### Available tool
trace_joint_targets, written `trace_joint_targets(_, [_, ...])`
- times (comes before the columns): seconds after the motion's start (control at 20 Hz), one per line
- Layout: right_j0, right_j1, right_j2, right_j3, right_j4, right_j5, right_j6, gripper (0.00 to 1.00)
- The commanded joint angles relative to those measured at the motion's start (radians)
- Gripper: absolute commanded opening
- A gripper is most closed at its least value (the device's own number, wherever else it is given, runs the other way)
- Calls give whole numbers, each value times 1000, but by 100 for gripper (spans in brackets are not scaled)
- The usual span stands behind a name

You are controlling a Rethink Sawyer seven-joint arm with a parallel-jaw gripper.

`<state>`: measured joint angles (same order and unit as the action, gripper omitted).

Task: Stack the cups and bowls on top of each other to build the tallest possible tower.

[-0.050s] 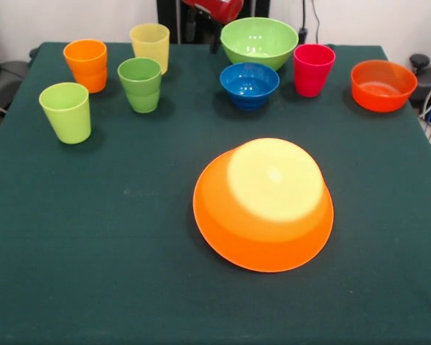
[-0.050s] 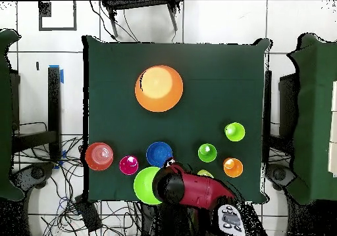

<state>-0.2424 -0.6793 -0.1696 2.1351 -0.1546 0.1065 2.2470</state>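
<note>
Empty cups and bowls on the tabletop (image 1: 93, 251)

We see the large orange bowl (image 1: 263, 205) upside down, the other bowls and cups upright and empty; the end effector is open and empty.

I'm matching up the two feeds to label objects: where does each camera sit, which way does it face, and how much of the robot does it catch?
Front view: across the table, facing the robot; only a red piece of the arm and the dark gripper fingers show at the top edge.
Overhead view: above the table, looking straight down; the red arm enters from the bottom edge.
Shared: the upturned orange bowl, blue bowl and cups, turned half round between views.
</note>
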Motion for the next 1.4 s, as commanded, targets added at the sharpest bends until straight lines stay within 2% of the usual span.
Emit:
trace_joint_targets(0.05, [11, 2, 72, 111, 74, 20, 191, 100])
trace_joint_targets(0.5, [55, 243, 109, 120, 118, -304, 292, 100])
trace_joint_targets(0.75, [87, 338, 121, 104, 149, -401, 326, 100])
trace_joint_targets(0.95, [129, 386, 120, 107, 190, -458, 354, 100])
trace_joint_targets(1.1, [154, 383, 109, 119, 250, -403, 364, 100])
trace_joint_targets(1.25, [209, 304, 65, 149, 307, -302, 344, 100])
trace_joint_targets(1.4, [233, 234, 12, 148, 316, -229, 290, 100])
